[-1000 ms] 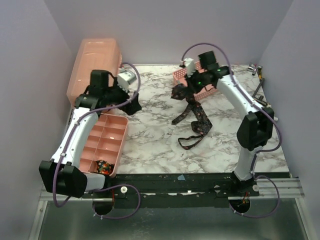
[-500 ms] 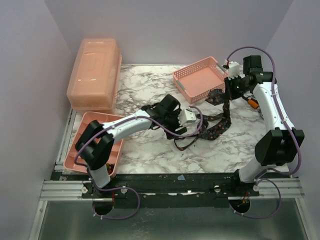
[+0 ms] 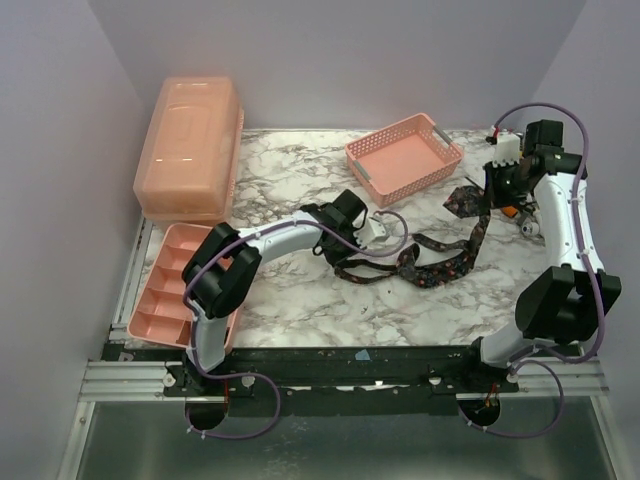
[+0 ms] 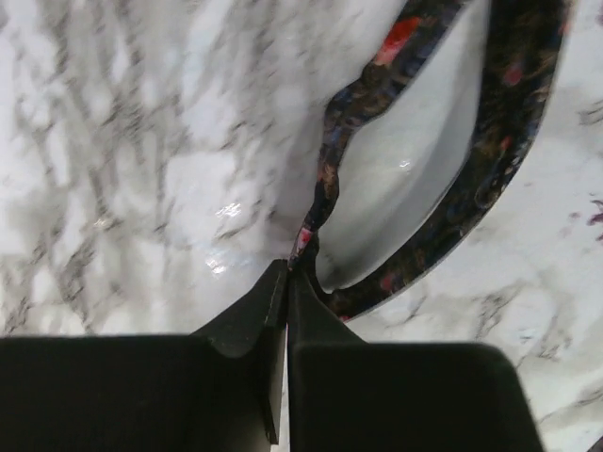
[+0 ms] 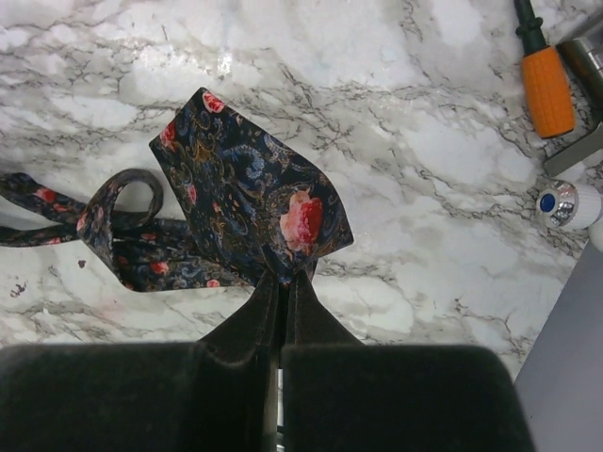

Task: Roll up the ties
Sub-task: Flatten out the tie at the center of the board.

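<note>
Dark silk-like cloth, speckled with red and pale paisley, makes the one tie (image 3: pixel 440 268) in sight. It lies unrolled across the middle of the white, grey-veined marble table (image 3: pixel 290 170), a long limp strip stretched between the two claws, twisted and looped on itself partway along.

The left claw (image 4: pixel 287 266) has its two black fingers pressed together on a bend in the tie's thin part, which runs off in a narrow curved loop on the glossy stone. The right claw (image 5: pixel 283 278) is likewise pinched tight, gripping the broad pointed end; the cloth fans out from its tips in a puckered wedge, held off the table near the right edge.

There are three pink plastic things. A shallow basket (image 3: pixel 405 158) with lattice walls sits at the back. A rounded, translucent lidded box (image 3: pixel 190 150) stands at the back left. A flat tray (image 3: pixel 175 285) split into small square cells lies in front of the box, partly under the left arm.

Near the right claw lie an orange-handled tool (image 5: pixel 546 80) and a shiny metal knob (image 5: pixel 565 202).
</note>
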